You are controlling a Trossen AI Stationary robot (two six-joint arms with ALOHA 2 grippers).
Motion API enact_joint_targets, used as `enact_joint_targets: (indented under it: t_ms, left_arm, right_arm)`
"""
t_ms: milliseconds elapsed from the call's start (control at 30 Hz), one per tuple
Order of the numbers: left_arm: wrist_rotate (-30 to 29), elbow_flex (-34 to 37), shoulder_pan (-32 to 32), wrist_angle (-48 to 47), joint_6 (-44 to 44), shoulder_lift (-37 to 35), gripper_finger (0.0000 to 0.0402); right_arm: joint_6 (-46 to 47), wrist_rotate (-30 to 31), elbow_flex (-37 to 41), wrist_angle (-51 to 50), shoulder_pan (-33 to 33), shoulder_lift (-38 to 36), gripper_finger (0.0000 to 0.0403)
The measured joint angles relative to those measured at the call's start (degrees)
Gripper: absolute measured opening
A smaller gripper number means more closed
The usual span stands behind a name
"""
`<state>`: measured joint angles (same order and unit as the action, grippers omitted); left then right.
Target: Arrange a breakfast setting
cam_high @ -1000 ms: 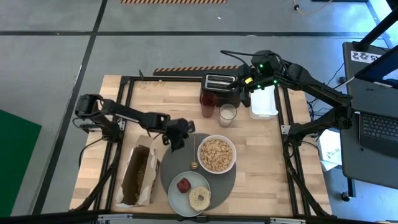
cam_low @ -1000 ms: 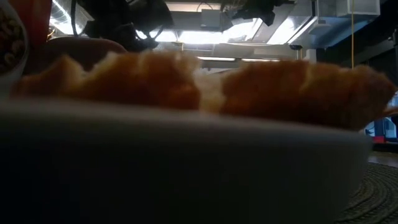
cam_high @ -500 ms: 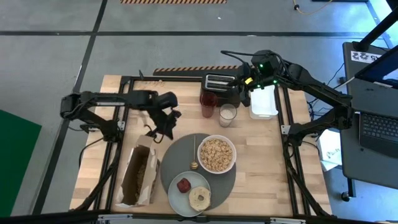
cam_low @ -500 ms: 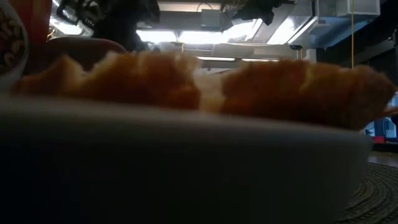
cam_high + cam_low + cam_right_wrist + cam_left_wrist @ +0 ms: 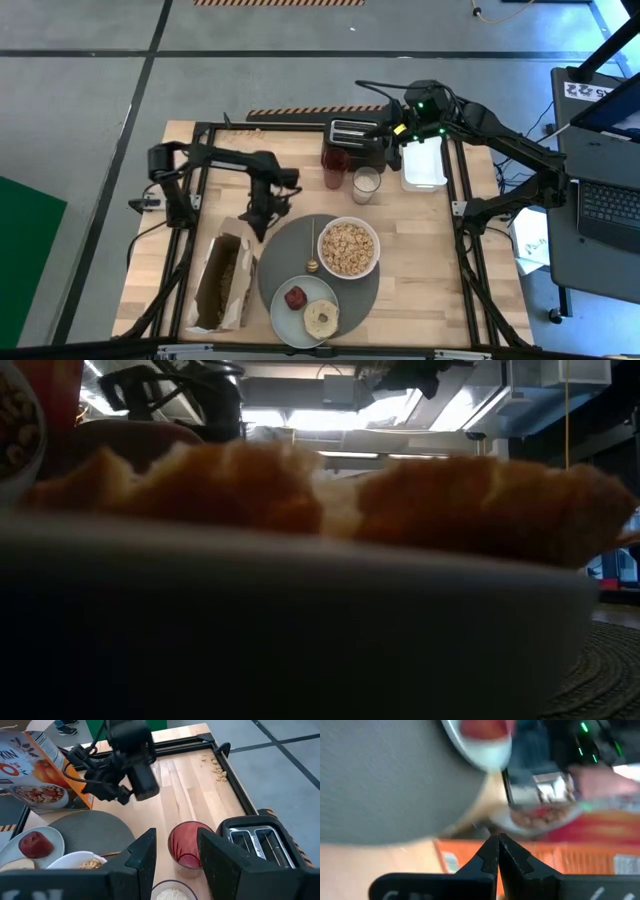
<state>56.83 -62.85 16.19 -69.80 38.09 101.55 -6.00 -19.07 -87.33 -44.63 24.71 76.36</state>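
Left gripper (image 5: 262, 226), fingers pressed together and empty, hangs just beside the large round dark-grey placemat (image 5: 285, 250). The small spoon (image 5: 312, 245) lies on that mat beside the white round bowl (image 5: 348, 247), long axis running away from the table front; the left arm is nearer. Right gripper (image 5: 396, 150), spread, waits by the black toaster (image 5: 352, 130).

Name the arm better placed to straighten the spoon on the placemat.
Left. Its claw hangs at the placemat's edge, a short way from the spoon. The right claw sits far back by the toaster.
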Motion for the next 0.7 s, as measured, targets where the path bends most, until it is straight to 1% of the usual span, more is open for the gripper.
enact_joint_targets:
  t_ms: [100, 167, 267, 400, 600, 700]
  left_arm:
    - [0.12, 0.07, -2.02, -6.40, 5.62, 2.84, 0.0000]
    - [1.02, 0.07, -3.36, -7.63, 7.27, 3.99, 0.0000]
    - [0.26, 0.07, -5.19, -7.59, 7.37, 4.31, 0.0000]
    - [-2.80, 0.07, -6.71, -7.71, 7.19, 4.29, 0.0000]
    - [-3.73, 0.07, -7.22, -8.54, 7.09, 4.27, 0.0000]
    - [-5.50, 0.07, -7.22, -9.93, 7.10, 4.27, 0.0000]
  right_arm:
    - [0.04, 0.07, 0.00, -0.24, 0.00, 0.00, 0.0143]
    - [0.10, 0.50, 0.00, -0.23, 0.00, 0.00, 0.0143]
    - [0.11, 0.48, 0.00, -0.32, 0.00, 0.00, 0.0143]
    - [0.11, 0.47, 0.00, -0.52, 0.00, 0.01, 0.0143]
    - [-0.26, 0.52, 0.00, -0.52, 0.00, 0.00, 0.0143]
    - [-0.29, 0.52, 0.00, -0.52, 0.00, 0.00, 0.0143]
